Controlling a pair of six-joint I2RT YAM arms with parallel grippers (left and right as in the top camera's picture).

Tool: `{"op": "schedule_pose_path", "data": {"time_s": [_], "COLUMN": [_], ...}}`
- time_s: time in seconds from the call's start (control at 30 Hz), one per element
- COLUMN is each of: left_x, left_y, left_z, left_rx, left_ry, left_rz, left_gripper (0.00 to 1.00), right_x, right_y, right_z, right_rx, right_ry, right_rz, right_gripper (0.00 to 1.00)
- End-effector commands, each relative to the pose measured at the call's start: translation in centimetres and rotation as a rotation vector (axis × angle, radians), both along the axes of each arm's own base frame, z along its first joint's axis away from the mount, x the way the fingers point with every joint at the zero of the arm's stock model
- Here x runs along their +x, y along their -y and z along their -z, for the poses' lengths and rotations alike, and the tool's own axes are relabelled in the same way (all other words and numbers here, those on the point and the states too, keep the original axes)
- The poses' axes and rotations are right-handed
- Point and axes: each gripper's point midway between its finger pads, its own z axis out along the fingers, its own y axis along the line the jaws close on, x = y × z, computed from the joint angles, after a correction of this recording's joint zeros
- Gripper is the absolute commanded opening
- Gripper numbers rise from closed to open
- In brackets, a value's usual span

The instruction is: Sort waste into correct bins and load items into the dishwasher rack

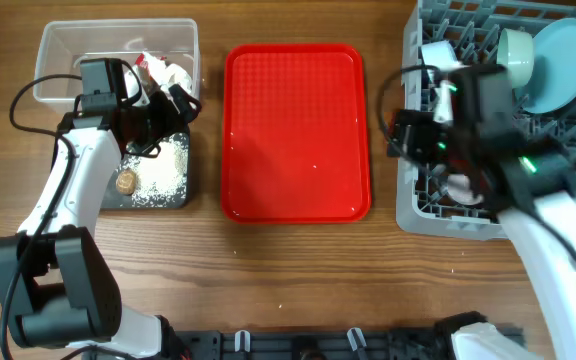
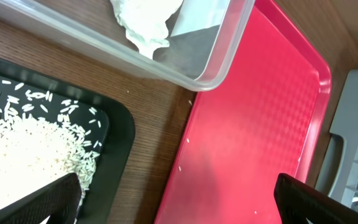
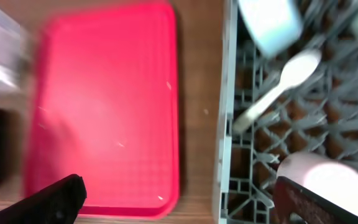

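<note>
My left gripper (image 1: 173, 105) stands open over the gap between the black tray (image 1: 158, 175) and the clear tub (image 1: 118, 60); in the left wrist view its jaws (image 2: 179, 208) are wide apart and hold nothing. White rice (image 2: 23, 149) and a brown bit (image 1: 126, 181) lie in the black tray. White paper (image 2: 145, 22) and a red wrapper (image 1: 146, 62) lie in the tub. At the left edge of the grey rack (image 1: 413, 200), my right gripper (image 3: 185, 202) is open and empty. In the rack are a white spoon (image 3: 278, 87), a white cup (image 3: 328, 177), a pale-green bowl (image 1: 516, 55) and a pale-blue plate (image 1: 563, 60).
A flat red tray (image 1: 295, 130) lies between the bins and the rack, with a few rice grains on it. A pale round dish (image 3: 269, 25) sits at the rack's back right. Bare wooden table runs along the front edge.
</note>
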Motion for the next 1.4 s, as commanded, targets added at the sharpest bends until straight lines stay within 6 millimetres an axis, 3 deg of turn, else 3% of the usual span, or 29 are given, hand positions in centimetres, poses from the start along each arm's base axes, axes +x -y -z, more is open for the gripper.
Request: {"op": "schedule_pose_path", "data": {"time_s": [0.0, 0.07, 0.2, 0.3, 0.4, 0.47, 0.6, 0.7, 0.9, 1.07, 1.37], "left_x": [0.1, 0.1, 0.1, 0.1, 0.1, 0.1, 0.1, 0.1, 0.1, 0.1, 0.1], "left_y": [-0.4, -0.4, -0.4, -0.4, -0.4, -0.4, -0.4, -0.4, -0.4, -0.4, -0.4], "left_z": [-0.4, -0.4, -0.4, -0.4, -0.4, -0.4, -0.4, -0.4, -0.4, -0.4, -0.4], "left_rx": [0.013, 0.014, 0.013, 0.013, 0.013, 0.013, 0.013, 0.013, 0.013, 0.013, 0.013], "left_ry": [0.011, 0.012, 0.011, 0.011, 0.011, 0.011, 0.011, 0.011, 0.011, 0.011, 0.011], "left_rz": [-0.009, -0.009, -0.009, -0.009, -0.009, -0.009, -0.009, -0.009, -0.009, -0.009, -0.009], "left_gripper": [1.0, 1.0, 1.0, 1.0, 1.0, 1.0, 1.0, 1.0, 1.0, 1.0, 1.0], "right_x": [-3.1, -4.6, -7.2, -6.7, -6.0, -5.9, -6.7, -7.3, -7.4, -7.0, -6.7], "right_y": [-0.8, -0.4, 1.1, 3.5, 4.7, 5.2, 4.1, 4.0, 3.8, 4.0, 4.0], "right_z": [-6.0, -7.6, -6.5, -8.0, -9.6, -9.6, -6.9, -3.0, 4.2, 8.7, 9.0], "right_rx": [0.117, 0.13, 0.079, -0.006, -0.123, -0.112, 0.015, 0.039, 0.109, 0.165, 0.165], "right_ry": [0.171, 0.228, 0.176, 0.268, 0.417, 0.519, 0.743, 0.852, 0.893, 0.848, 0.86], "right_rz": [-0.05, -0.056, -0.02, 0.079, 0.048, 0.067, -0.007, -0.023, -0.004, 0.033, 0.033], "right_gripper": [1.0, 1.0, 1.0, 1.0, 1.0, 1.0, 1.0, 1.0, 1.0, 1.0, 1.0]}}
